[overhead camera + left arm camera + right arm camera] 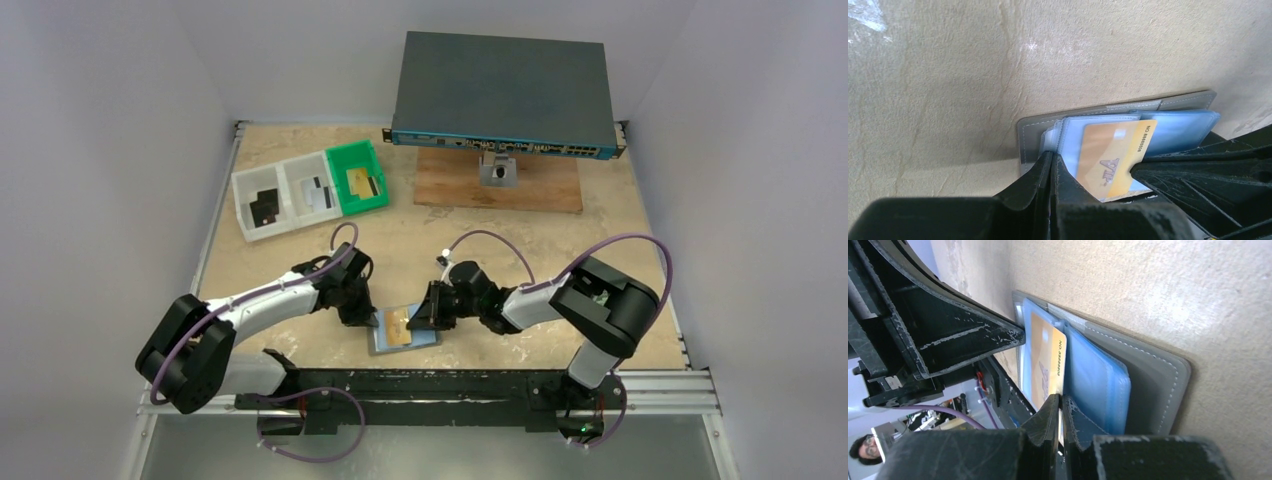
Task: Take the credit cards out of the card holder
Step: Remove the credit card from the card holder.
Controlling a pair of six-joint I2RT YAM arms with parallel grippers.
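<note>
The right jaws are pinching a gold card [1110, 150] by its edge while the left jaws, pressed together, are pinning the open card holder [1027, 131] lying on the worktop [938, 80] near the arm bases. The card is seemingly being drawn out, needing a straight pull along its pocket. Trays [284, 188] and a ported box [500, 85] are standing well apart, blocking nothing.

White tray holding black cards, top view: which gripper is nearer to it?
Left. The left gripper sits at the card holder's left edge, below the white tray; the right gripper is at its right, farther.
</note>
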